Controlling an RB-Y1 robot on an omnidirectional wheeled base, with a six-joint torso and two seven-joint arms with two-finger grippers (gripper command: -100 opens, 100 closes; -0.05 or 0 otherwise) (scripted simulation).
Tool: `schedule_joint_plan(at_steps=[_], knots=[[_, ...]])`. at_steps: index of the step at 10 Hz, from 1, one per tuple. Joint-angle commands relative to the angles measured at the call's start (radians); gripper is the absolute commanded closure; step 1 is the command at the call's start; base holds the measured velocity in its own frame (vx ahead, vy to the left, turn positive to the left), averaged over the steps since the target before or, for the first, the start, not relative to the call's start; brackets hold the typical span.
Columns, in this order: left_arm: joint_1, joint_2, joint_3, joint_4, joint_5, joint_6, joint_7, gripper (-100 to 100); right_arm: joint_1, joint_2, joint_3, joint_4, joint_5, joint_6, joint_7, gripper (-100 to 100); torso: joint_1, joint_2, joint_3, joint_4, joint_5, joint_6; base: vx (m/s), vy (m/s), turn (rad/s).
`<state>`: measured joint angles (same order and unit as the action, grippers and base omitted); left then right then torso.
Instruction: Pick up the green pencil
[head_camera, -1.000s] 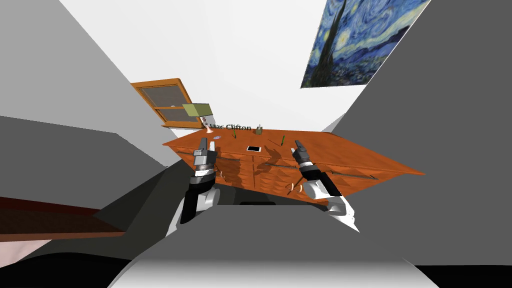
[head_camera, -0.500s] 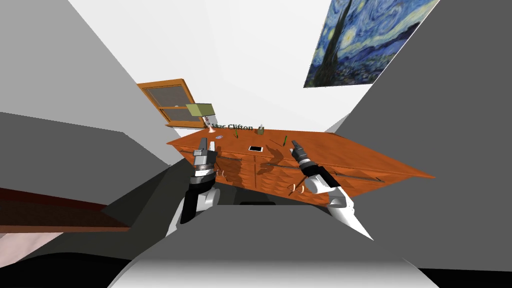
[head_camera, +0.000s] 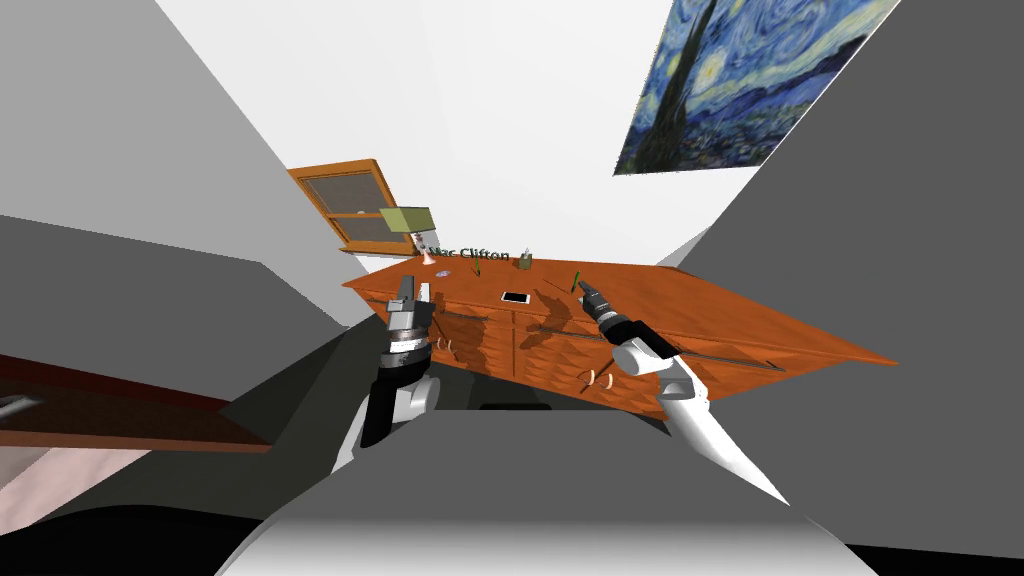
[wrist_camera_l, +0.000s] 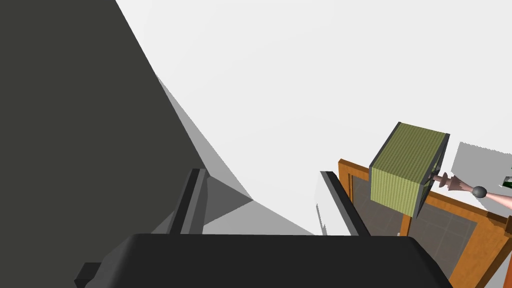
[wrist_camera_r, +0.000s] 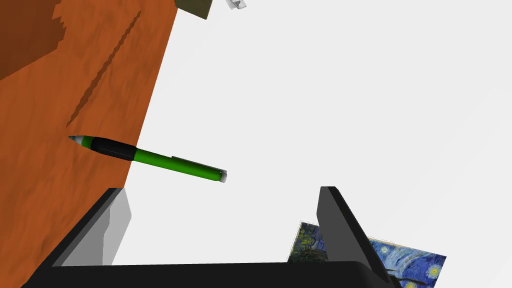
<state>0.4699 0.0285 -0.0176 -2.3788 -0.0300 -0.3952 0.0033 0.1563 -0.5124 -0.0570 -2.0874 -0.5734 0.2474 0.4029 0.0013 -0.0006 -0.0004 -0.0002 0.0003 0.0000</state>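
The green pencil (head_camera: 575, 281), green with a black grip and a grey tip, is on the orange-brown desk (head_camera: 700, 310) towards its back. My right gripper (head_camera: 585, 289) hovers just short of it. In the right wrist view the pencil (wrist_camera_r: 150, 157) lies crosswise just beyond the open gripper (wrist_camera_r: 220, 190), nearer one finger, its grey tip over the desk (wrist_camera_r: 60, 165) and its other end against the white wall. A second green pencil (head_camera: 476, 268) stands further left. My left gripper (head_camera: 412, 290) is open at the desk's left front corner, nothing between its fingers (wrist_camera_l: 195, 200).
On the desk are a white phone (head_camera: 516, 297), a small dark holder (head_camera: 525, 262), a nameplate (head_camera: 470, 254) and a lamp with a green shade (head_camera: 408, 220). A wooden-framed window (head_camera: 350, 200) is behind the lamp. Drawer fronts with handles (head_camera: 600, 378) face me.
My right arm has stretched forward and slightly left over the desk, bringing its gripper up to the pencil. The head view has shifted a little. The left arm has stayed put.
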Motion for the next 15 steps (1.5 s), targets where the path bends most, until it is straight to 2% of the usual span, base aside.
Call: schedule_joint_plan(at_steps=[1,2,3,4,5,6,8,9,10,11,12,13,14,15], knots=[[0.0,0.0,0.0,0.0,0.0,0.0,0.0,0,-0.014,-0.017,-0.002,0.01,-0.015,0.05,0.019,-100,0.0,0.0,0.0,0.0,0.0,0.0,0.004,0.018,0.03],[0.0,0.0,0.0,0.0,0.0,0.0,0.0,0,-0.044,-0.051,-0.006,0.03,-0.043,0.079,0.049,-100,0.0,0.0,0.0,0.0,0.0,0.0,0.002,0.027,0.046],[0.0,0.0,0.0,0.0,0.0,0.0,0.0,0,-0.044,-0.051,-0.006,0.03,-0.043,0.107,0.049,-100,0.0,0.0,0.0,0.0,0.0,0.0,0.003,0.023,0.032],[0.0,0.0,0.0,0.0,0.0,0.0,0.0,0,-0.074,-0.085,-0.009,0.05,-0.068,0.141,0.08,-100,0.0,0.0,0.0,0.0,0.0,0.0,0.007,0.028,0.067],[0.0,0.0,0.0,0.0,0.0,0.0,0.0,0,-0.074,-0.085,-0.009,0.05,-0.068,0.172,0.08,-100,0.0,0.0,0.0,0.0,0.0,0.0,0.006,0.02,0.027],[0.0,0.0,0.0,0.0,0.0,0.0,0.0,0,-0.104,-0.119,-0.012,0.069,-0.09,0.201,0.11,-100,0.0,0.0,0.0,0.0,0.0,0.0,0.009,0.024,0.061],[0.0,0.0,0.0,0.0,0.0,0.0,0.0,0,-0.104,-0.119,-0.012,0.069,-0.09,0.24,0.11,-100,0.0,0.0,0.0,0.0,0.0,0.0,0.005,0.013,0.011],[0.0,0.0,0.0,0.0,0.0,0.0,0.0,0,-0.133,-0.153,-0.013,0.089,-0.109,0.272,0.139,-100,-0.001,0.0,0.0,0.0,0.0,0.001,0.003,0.017,0.056],[0.0,0.0,0.0,0.0,0.0,0.0,0.0,0,-0.133,-0.153,-0.013,0.089,-0.109,0.301,0.139,-100,0.0,0.0,0.0,0.0,0.0,0.0,0.005,0.017,0.04],[0.0,0.0,0.0,0.0,0.0,0.0,0.0,0,-0.162,-0.187,-0.015,0.107,-0.125,0.332,0.168,-100,0.0,0.0,0.0,0.0,0.0,0.001,0.01,0.027,0.055],[0.0,0.0,0.0,0.0,0.0,0.0,0.0,0,-0.162,-0.187,-0.015,0.107,-0.125,0.362,0.168,-100,0.0,0.0,0.0,0.0,0.0,0.0,0.01,0.022,0.03],[0.0,0.0,0.0,0.0,0.0,0.0,0.0,0,-0.19,-0.221,-0.015,0.125,-0.139,0.394,0.195,-100,0.0,0.0,0.0,0.0,0.0,0.001,0.008,0.028,0.06],[0.0,0.0,0.0,0.0,0.0,0.0,0.0,0,-0.19,-0.221,-0.015,0.125,-0.139,0.421,0.195,-100,0.0,0.0,0.0,0.0,0.0,0.0,0.01,0.02,0.031],[0.0,0.0,0.0,0.0,0.0,0.0,0.0,0,-0.217,-0.254,-0.015,0.143,-0.149,0.448,0.222,-100,0.0,0.0,0.0,0.0,0.0,0.001,0.008,0.022,0.058]])
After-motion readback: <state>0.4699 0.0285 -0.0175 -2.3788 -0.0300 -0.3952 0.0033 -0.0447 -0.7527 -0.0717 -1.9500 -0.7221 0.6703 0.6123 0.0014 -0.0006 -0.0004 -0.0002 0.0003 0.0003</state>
